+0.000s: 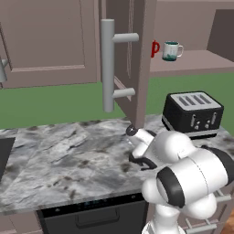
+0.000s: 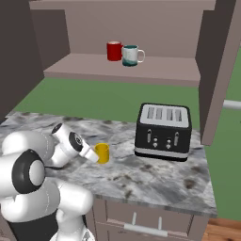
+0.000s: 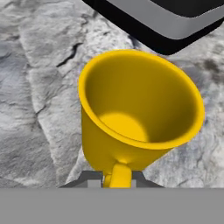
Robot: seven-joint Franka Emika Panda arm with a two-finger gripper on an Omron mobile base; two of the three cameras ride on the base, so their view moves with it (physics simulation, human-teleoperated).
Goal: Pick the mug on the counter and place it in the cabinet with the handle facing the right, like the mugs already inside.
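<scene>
We see a small yellow mug [image 3: 140,105] standing upright on the marbled counter [image 1: 59,151], just left of a black toaster [image 2: 164,131]. Our gripper [image 3: 117,177] is clenched on the mug's handle [image 3: 120,174]. Above, the open cabinet [image 2: 141,70] holds a red mug [image 2: 114,51] and a white-and-teal mug [image 2: 131,55] side by side.

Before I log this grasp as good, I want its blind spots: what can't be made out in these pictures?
- Yellow mug, right base view: its handle side is hidden behind the gripper.
- Hand view: the jaws' contact on the mug handle is cut off by the bottom edge.
- Left base view: the red mug is mostly hidden by the open cabinet door.
</scene>
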